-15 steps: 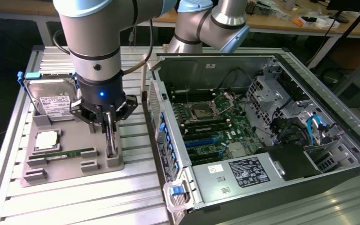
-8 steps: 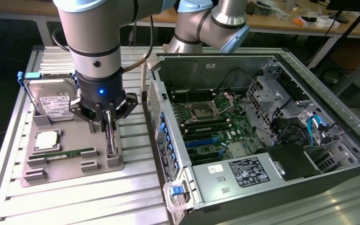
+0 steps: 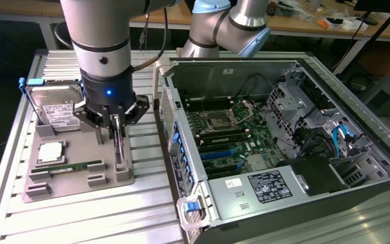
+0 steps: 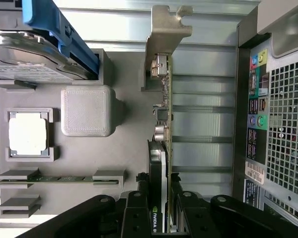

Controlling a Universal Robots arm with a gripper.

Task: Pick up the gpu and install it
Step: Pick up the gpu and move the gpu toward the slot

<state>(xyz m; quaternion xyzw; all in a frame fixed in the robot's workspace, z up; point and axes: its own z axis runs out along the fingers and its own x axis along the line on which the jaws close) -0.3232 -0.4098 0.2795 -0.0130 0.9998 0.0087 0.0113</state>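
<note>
Now | gripper (image 4: 160, 210) pinches gpu (image 4: 165, 124) | on edge, parallel to case (image 4: 283, 124), bracket (image 4: 164, 34) toward hard drive (image 4: 30, 64)

We note the gpu (image 4: 160, 158): a thin green card with a black cooler and silver end bracket (image 4: 161, 44), standing upright on edge in the grey holder (image 4: 124, 153).

The gpu (image 4: 164, 116) has a green edge and a silver bracket (image 4: 164, 34); the tray (image 4: 124, 153) is plain grey. The drive clip (image 4: 59, 34) is blue, and the case grille (image 4: 288, 129) seems a dark mesh.
</note>
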